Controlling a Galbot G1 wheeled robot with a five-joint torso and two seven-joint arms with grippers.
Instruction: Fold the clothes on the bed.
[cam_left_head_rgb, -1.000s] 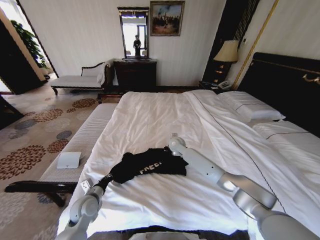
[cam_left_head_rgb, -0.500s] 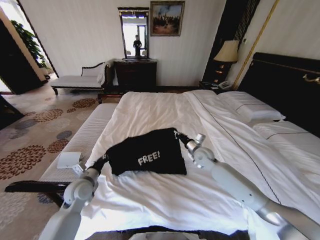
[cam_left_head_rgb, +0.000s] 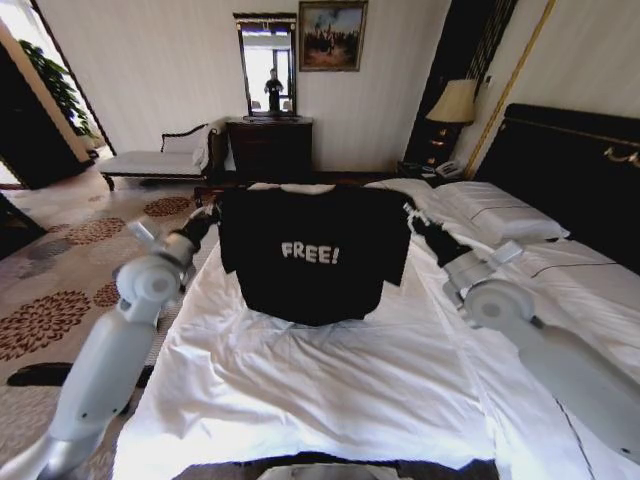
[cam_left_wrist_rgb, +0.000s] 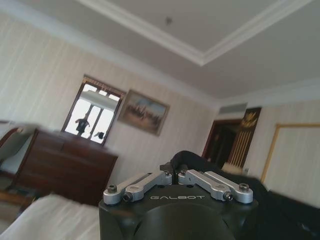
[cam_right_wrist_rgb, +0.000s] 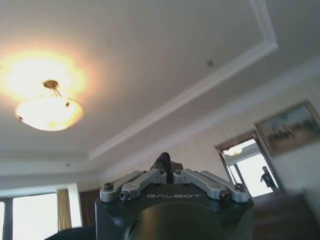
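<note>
The clothes (cam_left_head_rgb: 315, 255), a black T-shirt with white "FREE!" lettering, hang spread out in the air above the white bed (cam_left_head_rgb: 330, 390), lettering facing me and the hem just over the sheet. My left gripper (cam_left_head_rgb: 208, 218) is shut on its left shoulder. At the other shoulder my right gripper (cam_left_head_rgb: 418, 224) is shut on the cloth as well. Black fabric bulges between the shut left gripper fingers (cam_left_wrist_rgb: 176, 172) in the left wrist view. A small tuft of it shows at the right gripper (cam_right_wrist_rgb: 166, 170) in the right wrist view.
White pillows (cam_left_head_rgb: 500, 215) lie against the dark headboard (cam_left_head_rgb: 570, 165) on the right. A lamp (cam_left_head_rgb: 455, 102) stands in the far right corner. A dark dresser (cam_left_head_rgb: 270, 148) with a mirror and a white-cushioned chaise (cam_left_head_rgb: 155, 160) line the far wall. Patterned carpet (cam_left_head_rgb: 60, 290) runs along the bed's left side.
Both arms have risen and spread apart, lifting the T-shirt from the sheet. It went from a crumpled heap to hanging flat and open between the grippers.
</note>
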